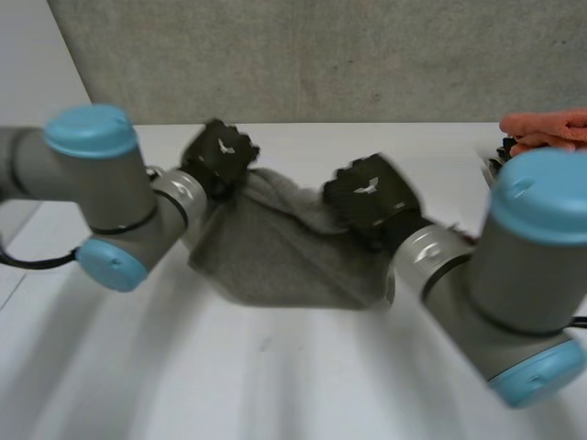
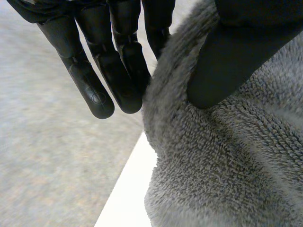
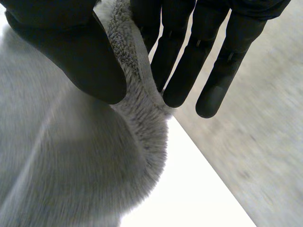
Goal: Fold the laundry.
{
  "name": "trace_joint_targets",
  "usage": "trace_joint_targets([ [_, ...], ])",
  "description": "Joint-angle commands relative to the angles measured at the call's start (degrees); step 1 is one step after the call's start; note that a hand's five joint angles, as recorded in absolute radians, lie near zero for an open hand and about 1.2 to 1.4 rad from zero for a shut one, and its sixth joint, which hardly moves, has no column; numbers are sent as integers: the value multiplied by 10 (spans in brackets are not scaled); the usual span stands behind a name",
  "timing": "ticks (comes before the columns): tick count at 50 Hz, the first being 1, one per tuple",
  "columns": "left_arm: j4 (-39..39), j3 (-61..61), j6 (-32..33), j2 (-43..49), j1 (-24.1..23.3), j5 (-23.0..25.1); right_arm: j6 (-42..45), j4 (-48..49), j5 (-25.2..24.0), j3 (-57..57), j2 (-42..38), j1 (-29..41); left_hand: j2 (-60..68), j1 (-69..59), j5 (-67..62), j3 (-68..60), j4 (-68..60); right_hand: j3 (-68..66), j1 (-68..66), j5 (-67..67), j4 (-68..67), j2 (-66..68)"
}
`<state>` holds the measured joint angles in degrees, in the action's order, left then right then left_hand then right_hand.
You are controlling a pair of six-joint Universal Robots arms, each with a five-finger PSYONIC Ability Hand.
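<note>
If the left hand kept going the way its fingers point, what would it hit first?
Probably the grey wall beyond the table edge: the left hand, pinching the towel, points at it with nothing between. How far is unclear.

We logged the towel [image 1: 275, 252] over the counter [image 1: 229, 367], left hand [image 1: 218, 156] pinching its left corner, right hand [image 1: 369, 202] its right; another cloth [image 1: 548, 128] lay behind, far right.

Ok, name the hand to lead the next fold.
Left, tentatively: left hand and right hand both pinch the grey towel at its top edge, but the orange cloth lies near the right arm.
</note>
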<state>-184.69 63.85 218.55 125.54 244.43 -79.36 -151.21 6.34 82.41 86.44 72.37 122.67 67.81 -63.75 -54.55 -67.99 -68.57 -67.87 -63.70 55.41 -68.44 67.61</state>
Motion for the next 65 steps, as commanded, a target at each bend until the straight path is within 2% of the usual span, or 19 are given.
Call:
trace_joint_targets([
  [1,6,149,-134,-175,1,-23,6,-108,0,-10,26,-93,122,-163,-155,-120,-114,-121,-163,146,-116,124],
  [5,24,225,-138,-215,-2,-28,28,-166,0,-21,23,-108,122,-163,-155,-120,-114,-121,-163,146,-116,124],
  [10,34,257,-137,-189,-9,-36,46,-201,1,-57,-20,-104,122,-163,-155,-120,-114,-121,-163,146,-116,124],
  [16,37,145,-115,-79,-27,-86,39,-203,-2,-137,-92,-99,122,-163,-155,-120,-114,-121,-163,146,-116,124],
  [19,41,45,-92,-27,-32,-136,30,-187,-1,-171,-115,-100,122,-163,-155,-120,-114,-121,-163,146,-116,124],
  [23,30,-71,-55,1,-37,-176,8,-101,-1,-227,-138,-100,122,-163,-155,-120,-114,-121,-163,146,-116,124],
  [26,-21,-175,-35,21,-36,-180,1,35,-1,-256,-138,-99,122,-163,-155,-120,-114,-121,-163,146,-116,124],
  [28,-76,-226,-30,29,-40,-185,0,163,2,-261,-130,-100,122,-163,-155,-120,-114,-121,-163,146,-116,124],
  [31,-123,-239,-31,22,-50,-193,-7,302,10,-250,-113,-99,122,-163,-155,-120,-114,-121,-163,146,-116,124],
  [34,-160,-215,-31,0,-69,-203,-8,326,14,-243,-107,-98,122,-163,-155,-120,-114,-121,-163,146,-116,124],
  [41,-168,-10,-32,-67,-77,-211,-12,216,17,-202,-102,-94,122,-163,-155,-120,-114,-121,-163,146,-116,124],
  [47,-169,175,-46,-80,-92,-210,-13,107,16,-118,-103,-96,122,-163,-155,-120,-114,-121,-163,146,-116,124],
  [54,-152,284,-62,-85,-135,-214,-9,56,8,-21,-110,-103,122,-163,-155,-120,-114,-121,-163,146,-116,124],
  [57,-111,331,-59,-121,-150,-227,-9,54,7,-1,-109,-104,122,-163,-155,-120,-114,-121,-163,146,-116,124],
  [59,-81,351,-64,-158,-156,-231,-3,53,7,11,-108,-103,64,-104,-96,-62,-56,-121,-163,146,-116,124],
  [60,-71,355,-65,-171,-157,-231,-2,52,7,14,-106,-103,-2,-39,-31,3,9,-121,-163,146,-116,124],
  [61,-53,356,-65,-191,-157,-230,-1,50,7,19,-105,-104,-162,122,130,164,170,-121,-163,146,-116,124],
  [62,-46,356,-65,-202,-157,-230,0,49,6,22,-104,-104,-244,203,211,246,251,-121,-163,146,-116,124],
  [65,-30,343,-63,-232,-149,-225,5,46,5,28,-104,-103,-394,353,361,396,402,-121,-163,146,-116,124],
])
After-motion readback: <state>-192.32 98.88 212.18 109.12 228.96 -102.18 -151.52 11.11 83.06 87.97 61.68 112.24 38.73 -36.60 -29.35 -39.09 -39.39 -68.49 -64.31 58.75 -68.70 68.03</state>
